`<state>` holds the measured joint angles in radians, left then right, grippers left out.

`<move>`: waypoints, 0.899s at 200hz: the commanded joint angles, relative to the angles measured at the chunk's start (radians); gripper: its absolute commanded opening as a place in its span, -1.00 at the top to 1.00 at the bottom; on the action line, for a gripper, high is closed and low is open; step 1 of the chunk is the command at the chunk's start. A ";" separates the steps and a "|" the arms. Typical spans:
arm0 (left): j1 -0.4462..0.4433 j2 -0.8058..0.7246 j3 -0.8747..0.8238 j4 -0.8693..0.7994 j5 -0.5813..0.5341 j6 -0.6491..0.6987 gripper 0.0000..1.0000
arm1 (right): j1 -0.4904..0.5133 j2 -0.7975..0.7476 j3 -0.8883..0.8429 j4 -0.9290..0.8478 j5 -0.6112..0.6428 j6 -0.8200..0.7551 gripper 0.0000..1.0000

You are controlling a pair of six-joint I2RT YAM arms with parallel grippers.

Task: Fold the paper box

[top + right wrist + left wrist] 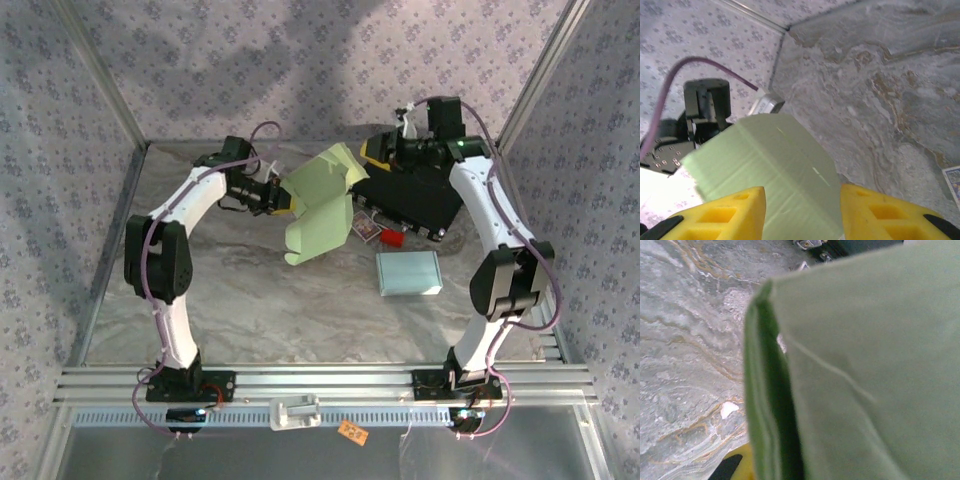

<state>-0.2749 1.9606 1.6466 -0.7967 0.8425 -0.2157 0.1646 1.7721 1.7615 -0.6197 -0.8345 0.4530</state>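
Overhead, grey marbled table (pixel 270 315), floral-patterned walls (pixel 300 60), green paper box (pixel 320 220) above it

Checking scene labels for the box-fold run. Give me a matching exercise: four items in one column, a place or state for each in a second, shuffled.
Column A
1. green paper box
2. blue box
3. black case
4. left gripper

Column B
a. lying flat on the table, front right, closed up
b. shut on the edge of the green sheet
c. held up mid-scene, partly folded
d. at the back right, dark and flat

Pairs: 1-c, 2-a, 3-d, 4-b
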 commanded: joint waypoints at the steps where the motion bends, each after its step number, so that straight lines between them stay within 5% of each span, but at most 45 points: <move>1: 0.003 0.033 0.051 -0.098 0.077 0.089 1.00 | -0.020 0.004 -0.013 -0.017 -0.056 -0.074 0.12; 180: -0.004 0.038 0.043 -0.137 0.077 0.094 1.00 | 0.085 0.010 -0.031 -0.062 -0.001 -0.180 0.11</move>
<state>-0.2749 2.0006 1.6581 -0.9001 0.8940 -0.1463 0.2344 1.7840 1.7088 -0.6376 -0.8700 0.3202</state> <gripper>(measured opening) 0.061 0.445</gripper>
